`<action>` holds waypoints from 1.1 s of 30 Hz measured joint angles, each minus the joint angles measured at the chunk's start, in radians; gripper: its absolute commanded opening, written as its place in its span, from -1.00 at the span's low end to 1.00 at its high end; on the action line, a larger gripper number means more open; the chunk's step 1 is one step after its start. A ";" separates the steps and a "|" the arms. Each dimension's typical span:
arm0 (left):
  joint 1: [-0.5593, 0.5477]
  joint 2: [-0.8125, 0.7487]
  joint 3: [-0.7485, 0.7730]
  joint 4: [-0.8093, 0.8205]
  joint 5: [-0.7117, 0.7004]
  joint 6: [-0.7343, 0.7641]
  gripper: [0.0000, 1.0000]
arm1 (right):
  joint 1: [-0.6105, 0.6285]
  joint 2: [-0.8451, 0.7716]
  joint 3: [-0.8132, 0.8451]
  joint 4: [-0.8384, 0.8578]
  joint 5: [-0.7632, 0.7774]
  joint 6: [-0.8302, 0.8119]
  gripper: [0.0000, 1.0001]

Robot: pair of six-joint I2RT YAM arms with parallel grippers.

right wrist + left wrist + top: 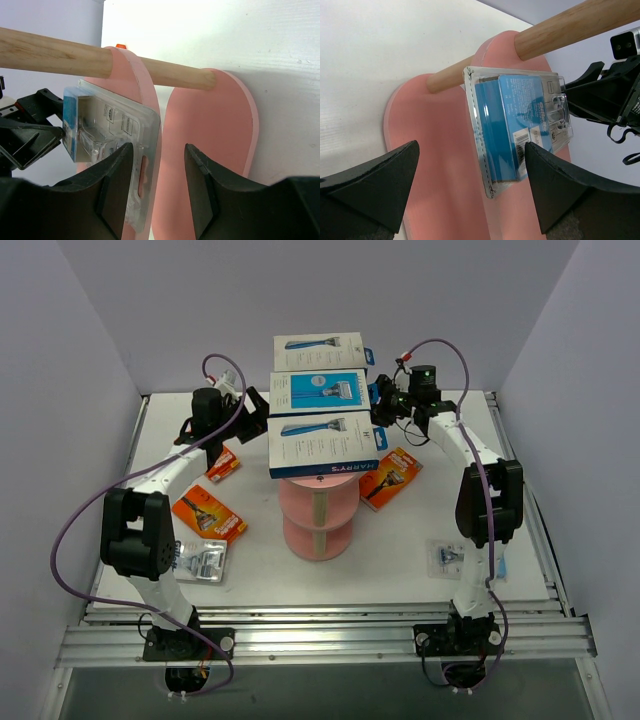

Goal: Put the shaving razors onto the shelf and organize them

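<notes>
Razor pack (520, 130) lies on shelf (445, 165); left fingers (375, 185) wide, right fingers (112, 200) half-parted, grip unclear overhead.

shelf (318, 530): pink | post (55, 56): beige | boxes (322, 442): white-blue | blister cards (209, 513): orange | table (400, 560): white

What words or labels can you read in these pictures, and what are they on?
"HARRY'S": upside down along the front edge of the nearest box.
Fine print on the middle box and far box: too small to read.
Print and barcode on the clear pack: blurred.
Orange cards: unreadable.
</notes>
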 measured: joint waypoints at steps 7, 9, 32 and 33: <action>0.002 0.000 0.004 -0.010 0.014 0.000 0.91 | -0.008 0.000 0.000 0.000 -0.003 0.005 -0.16; 0.004 0.000 0.008 -0.014 0.022 -0.001 0.92 | -0.014 0.000 0.000 0.000 -0.004 0.005 -0.16; 0.100 -0.175 -0.020 -0.095 0.094 0.038 0.94 | -0.113 -0.199 -0.198 0.000 -0.014 0.003 -0.08; 0.108 -0.203 -0.024 -0.116 0.093 0.047 0.94 | -0.123 -0.220 -0.226 0.000 -0.014 0.003 -0.07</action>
